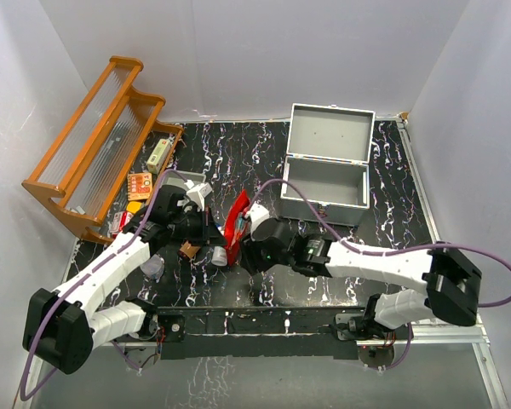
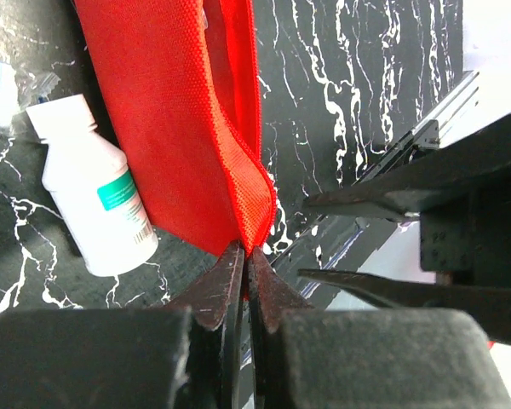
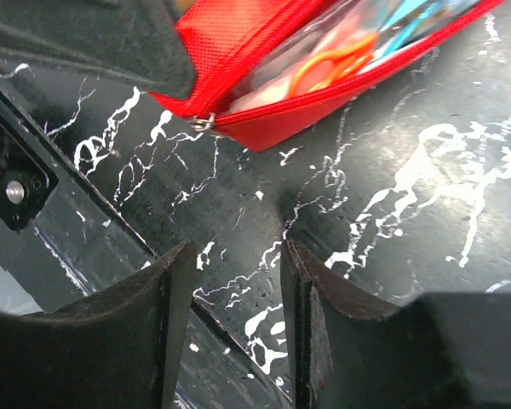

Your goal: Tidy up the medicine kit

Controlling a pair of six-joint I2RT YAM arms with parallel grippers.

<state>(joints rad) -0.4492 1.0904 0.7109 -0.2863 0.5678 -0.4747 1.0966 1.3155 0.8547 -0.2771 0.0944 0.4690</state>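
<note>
Two claws: left claw (image 2: 245, 256) pinches a corner of the red zip pouch (image 2: 187, 128), likely steadying it; right claw (image 3: 234, 256), at three o'clock, gapes empty.

Left arm (image 1: 102, 271) and right arm (image 1: 383, 260) reach forward, wrists angled toward each other. Left pincer (image 2: 245, 254) pinched tight on red pouch (image 2: 170, 111) corner. Right pincer (image 3: 238, 251) parted, gripping nothing.

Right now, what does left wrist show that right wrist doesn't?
Only left wrist: a white bottle beside the red pouch. Only right wrist: the pouch's clear window with what look like orange scissors inside, and its zipper pull. Both: the red pouch, the black marbled table, the left claw at the pouch, and the open right claw.
</note>
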